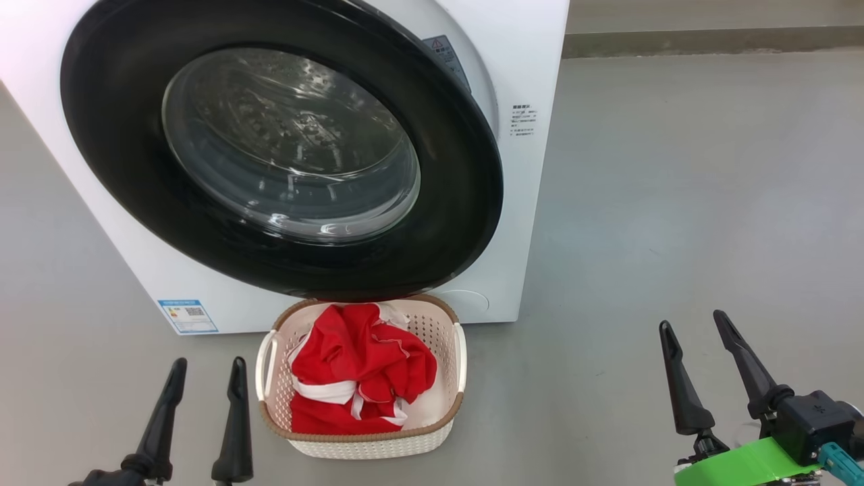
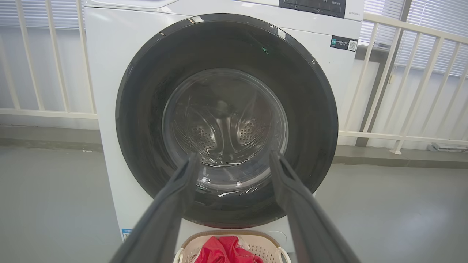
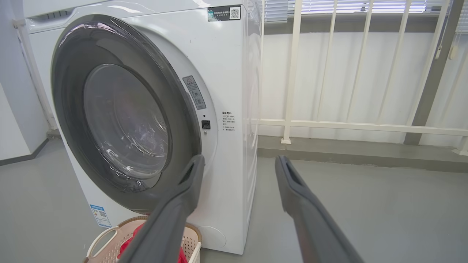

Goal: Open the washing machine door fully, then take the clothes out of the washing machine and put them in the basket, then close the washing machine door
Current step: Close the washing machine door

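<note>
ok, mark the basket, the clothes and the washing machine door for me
the basket [image 1: 371,449], head view, on its perforated front wall.
the clothes [image 1: 364,364], head view, on the red fabric in the basket.
the washing machine door [image 1: 290,145], head view, on the middle of its glass window.

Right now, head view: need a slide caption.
Red clothes lie in the basket before the washing machine; its door stands ajar; left gripper and right gripper open, empty.
</note>
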